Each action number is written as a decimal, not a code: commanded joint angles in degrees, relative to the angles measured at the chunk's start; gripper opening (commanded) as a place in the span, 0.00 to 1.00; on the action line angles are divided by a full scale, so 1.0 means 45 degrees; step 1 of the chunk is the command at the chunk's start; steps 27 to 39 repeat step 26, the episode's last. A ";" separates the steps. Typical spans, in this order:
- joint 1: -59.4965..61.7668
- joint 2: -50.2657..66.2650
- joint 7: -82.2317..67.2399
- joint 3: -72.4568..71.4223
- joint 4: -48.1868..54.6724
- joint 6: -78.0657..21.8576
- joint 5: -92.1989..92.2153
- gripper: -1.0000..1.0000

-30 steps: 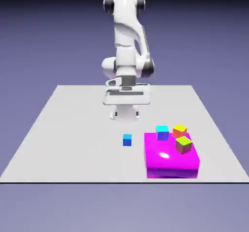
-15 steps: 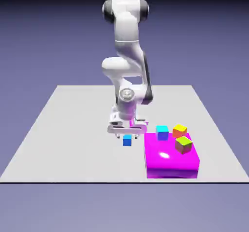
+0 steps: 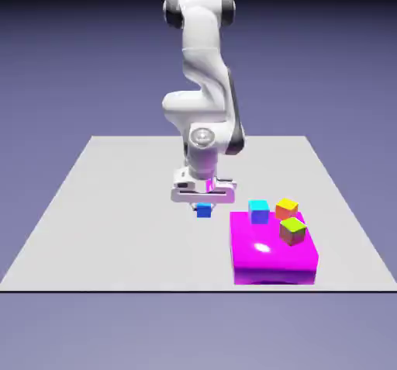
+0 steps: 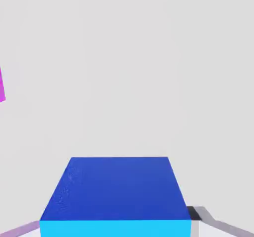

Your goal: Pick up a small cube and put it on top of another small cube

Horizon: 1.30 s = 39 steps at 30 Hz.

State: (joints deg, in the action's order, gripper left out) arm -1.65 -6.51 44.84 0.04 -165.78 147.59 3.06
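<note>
The arm point(image 3: 203, 89) looks like smooth, slightly glossy white plastic. The magenta block point(image 3: 273, 252) is glossy, with a bright highlight on top. The table point(image 3: 116, 205) is matt grey. The small cube point(image 4: 116, 194) appears faintly grainy.

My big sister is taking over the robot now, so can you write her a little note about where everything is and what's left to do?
Gripper: shut on the small blue cube, just to the exterior view's left of the magenta block; the hand view shows the cube large between the fingertips. It has left the table.
On top of the magenta block: a cyan-topped cube, an orange cube and a green-topped cube.
Done: the cube is gripped.
Left: carry it over another small cube, set it on top and let go.
</note>
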 commanded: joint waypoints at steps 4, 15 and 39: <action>-0.0921 -0.0050 -0.1998 -0.0871 0.1846 -0.1623 -0.0513 0.00; -0.3930 0.0113 -0.7318 -0.3620 0.6724 -0.5999 -0.2122 0.00; -0.4506 0.1495 -0.6803 -0.3968 0.5898 -0.4315 -0.3112 1.00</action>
